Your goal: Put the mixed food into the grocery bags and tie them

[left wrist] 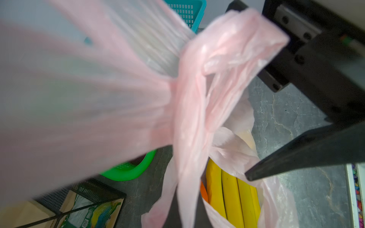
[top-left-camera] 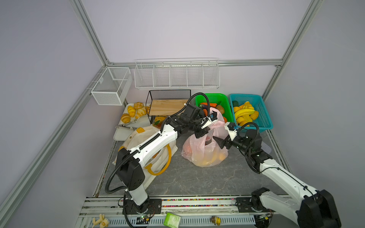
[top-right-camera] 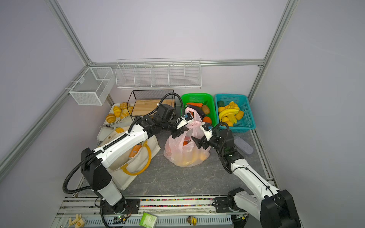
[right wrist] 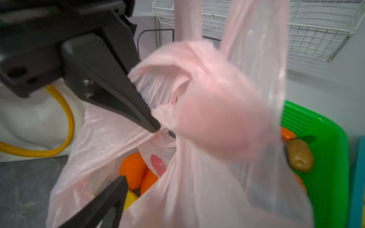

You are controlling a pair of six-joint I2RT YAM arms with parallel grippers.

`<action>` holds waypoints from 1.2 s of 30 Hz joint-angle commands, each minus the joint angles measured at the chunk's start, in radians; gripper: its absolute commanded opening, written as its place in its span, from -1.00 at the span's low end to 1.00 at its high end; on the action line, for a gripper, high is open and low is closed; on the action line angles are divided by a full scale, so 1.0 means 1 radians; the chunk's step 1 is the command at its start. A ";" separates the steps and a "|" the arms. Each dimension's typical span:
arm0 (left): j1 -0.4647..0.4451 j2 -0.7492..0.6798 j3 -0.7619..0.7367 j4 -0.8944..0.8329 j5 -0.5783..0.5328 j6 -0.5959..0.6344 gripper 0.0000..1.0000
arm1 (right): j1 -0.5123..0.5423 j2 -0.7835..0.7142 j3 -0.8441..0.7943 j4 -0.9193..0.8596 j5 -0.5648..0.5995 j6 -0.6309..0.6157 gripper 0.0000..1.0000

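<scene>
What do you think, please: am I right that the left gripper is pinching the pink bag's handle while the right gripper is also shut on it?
Not quite. The right gripper is open, not shut: a top view shows its fingers spread beside the pink bag. The left gripper does pinch the handle, as the right wrist view shows.

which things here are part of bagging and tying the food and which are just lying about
job: pink plastic bag, toy oranges inside it

lying about: canvas tote, orange soda can in the tote, croissants, green basket, blue basket, white wire racks
</scene>
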 commanded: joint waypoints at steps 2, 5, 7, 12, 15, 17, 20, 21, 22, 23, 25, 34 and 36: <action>0.002 -0.031 0.011 -0.010 0.042 -0.023 -1.00 | 0.026 0.012 -0.039 0.192 0.205 -0.007 0.94; 0.004 -0.033 0.011 -0.011 0.042 -0.027 -1.00 | 0.036 0.041 -0.029 0.255 0.241 0.015 0.91; 0.004 -0.032 0.011 -0.011 0.044 -0.028 -1.00 | 0.043 0.060 -0.020 0.291 0.258 0.029 0.90; 0.007 -0.033 0.011 -0.011 0.037 -0.030 -1.00 | 0.047 0.101 0.017 0.326 0.234 0.050 0.92; 0.009 -0.038 0.011 -0.011 0.040 -0.032 -1.00 | 0.047 0.129 0.026 0.341 0.242 0.045 0.98; 0.012 -0.041 0.007 -0.011 0.036 -0.032 -1.00 | 0.047 0.137 0.023 0.352 0.230 0.042 0.76; 0.016 -0.048 0.007 -0.017 0.029 -0.030 -1.00 | 0.047 0.121 0.015 0.329 0.211 0.016 0.18; 0.017 -0.051 0.006 -0.019 0.026 -0.028 -1.00 | 0.046 0.109 0.011 0.315 0.206 0.006 0.03; 0.019 -0.053 0.005 -0.023 0.023 -0.023 -1.00 | 0.044 0.097 0.005 0.296 0.203 -0.007 -0.12; 0.019 -0.059 0.005 -0.026 0.022 -0.015 -1.00 | 0.042 0.080 -0.001 0.275 0.193 -0.021 -0.26; 0.019 -0.064 0.006 -0.033 0.024 0.002 -1.00 | 0.036 0.047 -0.013 0.227 0.158 -0.043 -0.48; 0.006 -0.029 0.060 -0.107 0.053 0.138 -1.00 | -0.103 -0.028 0.023 0.016 -0.239 -0.042 -0.69; 0.000 -0.015 0.083 -0.124 0.062 0.165 -1.00 | -0.133 -0.009 0.037 0.011 -0.330 -0.018 -0.70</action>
